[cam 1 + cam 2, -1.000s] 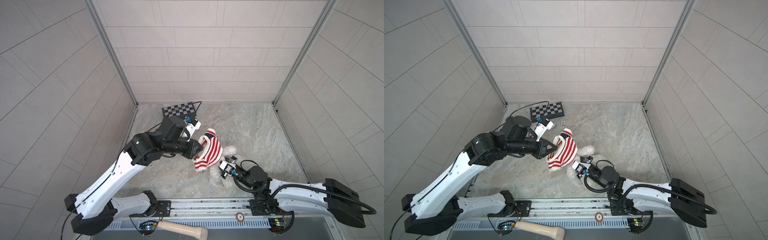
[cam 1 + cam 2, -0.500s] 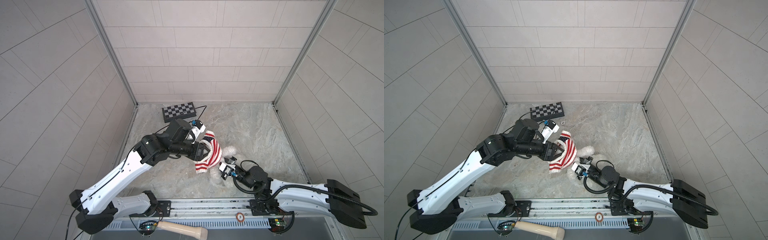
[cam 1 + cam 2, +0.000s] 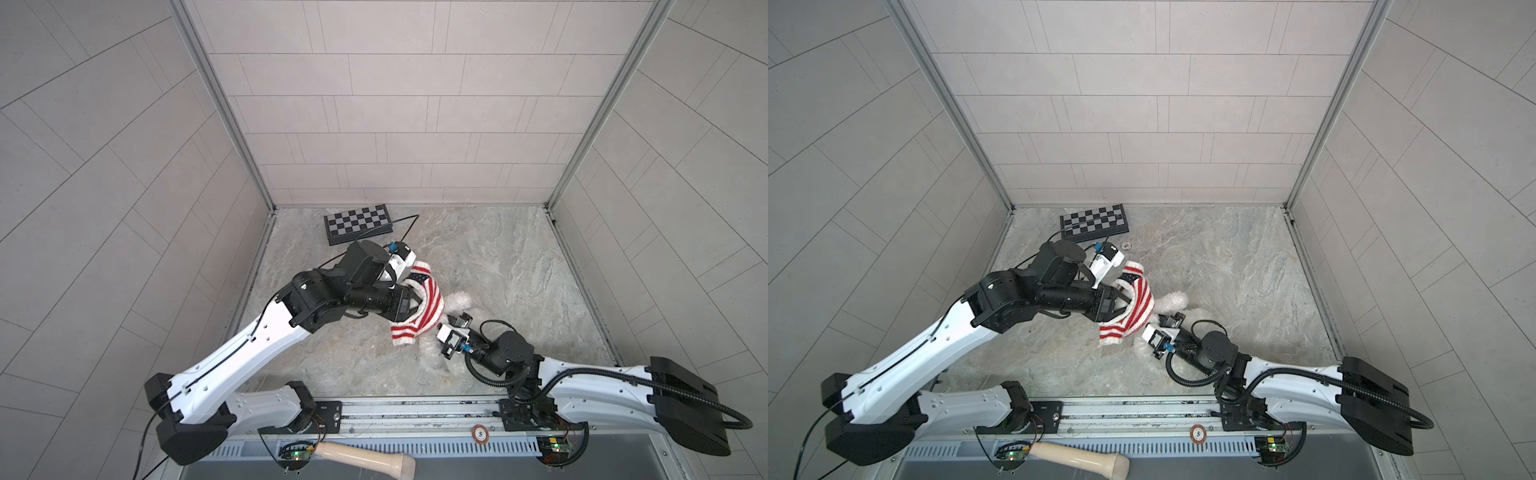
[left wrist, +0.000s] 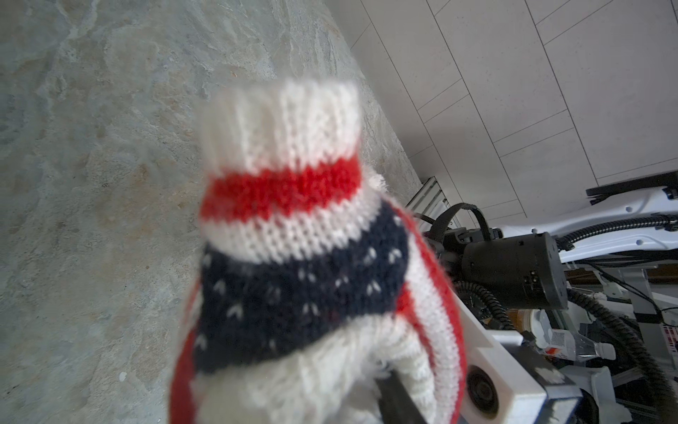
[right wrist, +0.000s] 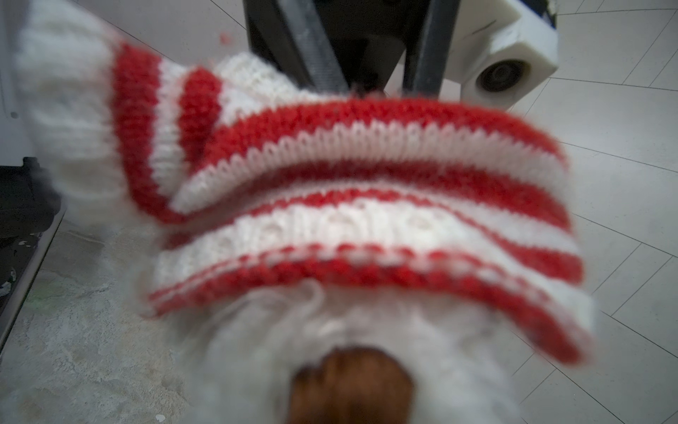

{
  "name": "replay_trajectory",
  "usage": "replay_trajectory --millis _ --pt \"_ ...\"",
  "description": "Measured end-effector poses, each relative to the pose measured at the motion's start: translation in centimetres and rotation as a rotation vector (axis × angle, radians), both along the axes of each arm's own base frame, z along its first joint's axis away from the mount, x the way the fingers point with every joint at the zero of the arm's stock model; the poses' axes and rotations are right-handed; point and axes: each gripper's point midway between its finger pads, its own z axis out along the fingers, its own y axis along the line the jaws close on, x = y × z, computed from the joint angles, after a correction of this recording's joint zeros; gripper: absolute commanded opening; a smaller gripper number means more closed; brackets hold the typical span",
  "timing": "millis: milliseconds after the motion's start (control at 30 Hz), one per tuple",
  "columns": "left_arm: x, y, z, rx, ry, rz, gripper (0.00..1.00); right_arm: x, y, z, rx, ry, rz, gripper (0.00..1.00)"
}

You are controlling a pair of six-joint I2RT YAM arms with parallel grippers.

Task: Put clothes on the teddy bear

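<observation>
Mid-floor, teddy bear (image 3: 459, 300) well apart from walls (image 3: 374, 124)

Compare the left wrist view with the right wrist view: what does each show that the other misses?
Only the left wrist view shows the navy starred patch on the sweater and the right arm beyond it. Only the right wrist view shows a brown patch on the teddy bear, amid its white fur, and the left arm's wrist camera behind the knit. Both share the red-and-white stripes and the marble table.
</observation>
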Motion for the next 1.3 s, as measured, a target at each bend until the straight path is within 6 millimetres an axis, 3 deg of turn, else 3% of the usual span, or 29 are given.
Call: replay_trajectory --millis 67,133,333,467,567,800,967,1067,1167,1233,1300 --pt "0.0 0.1 -0.2 -0.003 0.004 0.007 0.50 0.0 0.0 -0.1 -0.005 0.001 0.000 0.00" --pt "0.1 0.1 -0.3 -0.006 0.004 0.008 0.49 0.0 0.1 -0.3 -0.012 0.001 0.000 0.00" --pt "0.2 -0.3 -0.8 -0.001 0.018 0.001 0.27 0.0 0.1 -0.5 -0.028 -0.002 -0.003 0.00" --pt "0.3 -0.4 -0.9 -0.002 0.018 -0.004 0.07 0.1 0.0 -0.5 -0.030 -0.001 -0.007 0.00" --pt "0.4 -0.4 -0.7 -0.006 0.012 -0.004 0.00 0.2 -0.1 -0.5 -0.030 -0.001 -0.012 0.01" --pt "1.3 0.6 0.1 0.004 -0.082 0.015 0.00 0.7 -0.4 -0.4 -0.007 0.017 -0.042 0.46" --pt "3.3 2.5 0.9 0.050 -0.227 0.041 0.00 0.6 -1.0 -0.2 0.024 0.116 -0.029 0.79" --pt "4.3 3.6 2.0 0.085 -0.377 0.043 0.00 0.5 -1.5 0.3 0.019 0.217 -0.015 0.84" --pt "4.9 4.6 2.5 0.098 -0.532 0.049 0.00 -0.2 -2.6 2.2 0.066 0.322 0.012 0.86" --pt "5.2 5.2 2.4 0.121 -0.620 0.042 0.00 -0.5 -3.7 3.7 0.132 0.398 0.030 0.84" --pt "5.5 5.4 2.1 0.143 -0.707 0.030 0.00 0.5 -5.4 5.4 0.216 0.494 0.010 0.78"
